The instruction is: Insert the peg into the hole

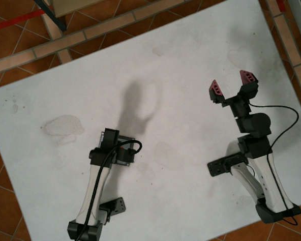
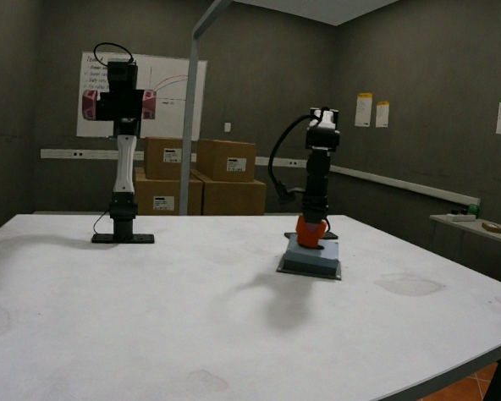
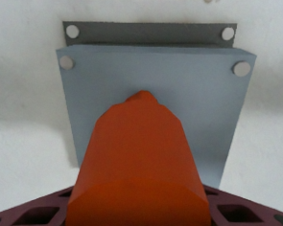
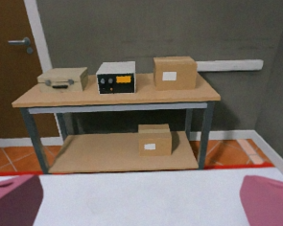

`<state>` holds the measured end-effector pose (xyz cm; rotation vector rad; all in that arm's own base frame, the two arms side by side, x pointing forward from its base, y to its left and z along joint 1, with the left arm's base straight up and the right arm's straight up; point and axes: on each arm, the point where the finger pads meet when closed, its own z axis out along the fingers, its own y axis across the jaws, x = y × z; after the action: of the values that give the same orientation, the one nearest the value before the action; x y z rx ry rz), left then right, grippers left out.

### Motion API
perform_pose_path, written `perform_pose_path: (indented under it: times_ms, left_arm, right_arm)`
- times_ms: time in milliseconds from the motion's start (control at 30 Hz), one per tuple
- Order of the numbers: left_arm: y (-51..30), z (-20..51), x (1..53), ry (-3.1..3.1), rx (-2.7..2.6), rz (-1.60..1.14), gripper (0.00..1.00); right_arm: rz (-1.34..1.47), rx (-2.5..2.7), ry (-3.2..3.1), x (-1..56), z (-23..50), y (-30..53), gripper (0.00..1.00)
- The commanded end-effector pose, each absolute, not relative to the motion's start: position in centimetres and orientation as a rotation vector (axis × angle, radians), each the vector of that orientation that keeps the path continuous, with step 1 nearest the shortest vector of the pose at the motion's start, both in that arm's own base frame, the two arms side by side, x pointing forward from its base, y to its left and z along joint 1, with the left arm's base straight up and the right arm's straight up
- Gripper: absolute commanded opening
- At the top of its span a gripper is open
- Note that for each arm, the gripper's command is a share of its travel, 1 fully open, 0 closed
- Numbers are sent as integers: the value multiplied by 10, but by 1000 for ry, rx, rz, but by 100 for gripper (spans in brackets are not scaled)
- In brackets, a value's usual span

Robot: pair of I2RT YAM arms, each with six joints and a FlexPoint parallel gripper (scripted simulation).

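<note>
The orange peg stands about upright with its lower end at the top of the blue-grey plate. A dark patch shows beside the peg's foot in the exterior view; I cannot tell whether it is hole or shadow. The peg hides the hole in the left wrist view, so its depth is unclear. My left gripper is shut on the peg, above the plate. In the top view the left arm covers much of the plate. My right gripper is open and empty, well away.
The plate's block sits on a dark base with round studs at its corners. The white table carries both arms' mounts. The right arm stands clear of the left arm and the plate.
</note>
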<state>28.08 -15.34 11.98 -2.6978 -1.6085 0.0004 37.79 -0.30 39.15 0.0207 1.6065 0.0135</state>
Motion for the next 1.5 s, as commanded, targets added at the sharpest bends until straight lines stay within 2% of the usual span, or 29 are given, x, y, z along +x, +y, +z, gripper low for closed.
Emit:
perform_pose_path:
  times_ms: [0, 33, 133, 600, 867, 1100, 1467]
  left_arm:
    - [-156, 125, 283, -1615, -2722, -13, 3]
    - [-156, 125, 283, -1615, -2722, -13, 3]
    - [-156, 128, 284, -1618, -2728, -20, 34]
    - [-157, 130, 285, -1621, -2733, -26, 34]
    - [-157, 131, 285, -1623, -2737, -30, 34]
    - [-157, 132, 286, -1625, -2740, -34, 34]
    - [-157, 132, 286, -1625, -2740, -34, 34]
  right_arm:
    - [6, 20, 1572, 375, 404, -4, 100]
    - [6, 20, 1572, 375, 404, -4, 100]
    - [9, 16, 1593, 374, 399, -2, 100]
    - [195, -221, 1721, 336, 360, 90, 100]
    - [432, -564, 1777, 256, 328, 183, 100]
    - [590, -832, 1764, 184, 307, 225, 100]
    - [691, -1009, 1727, 136, 295, 241, 100]
